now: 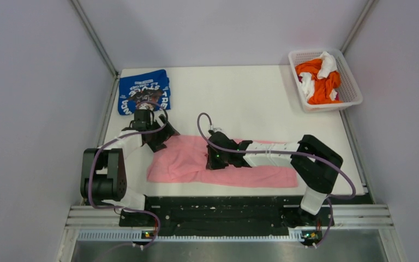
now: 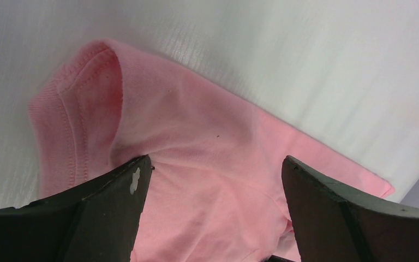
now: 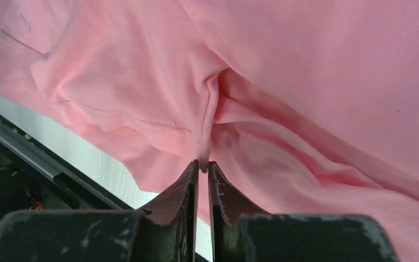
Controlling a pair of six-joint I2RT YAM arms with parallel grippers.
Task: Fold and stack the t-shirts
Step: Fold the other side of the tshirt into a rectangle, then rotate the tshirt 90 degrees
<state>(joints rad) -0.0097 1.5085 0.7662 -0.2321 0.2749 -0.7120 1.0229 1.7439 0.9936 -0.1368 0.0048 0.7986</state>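
As the top view records it, the pink t-shirt (image 1: 185, 161) lies crumpled lengthwise along the near edge of the table (image 1: 251, 98), its lower hem just short of the black rail (image 1: 218, 207). The blue t-shirt (image 1: 142, 90) sits folded in the far left corner, close to the left wall. The white basket (image 1: 354, 93), with orange and white cloth (image 1: 319, 79) in it, stands at the far right corner. Bare table lies between the two corners and beyond the pink cloth. The left gripper (image 1: 160, 143) is at the pink shirt's left end and the right gripper (image 1: 214, 161) is over its middle, but neither jaw state can be read from this height. The left wrist view settles the first: both dark fingers (image 2: 109, 207) stand wide apart over the pink cloth with nothing clamped, a stitched hem curling at the left and white table past the shirt's far edge. The right wrist view settles the second: the jaws are nearly together, nipping a raised pleat of pink cloth at their tips, with the table edge and rail at lower left
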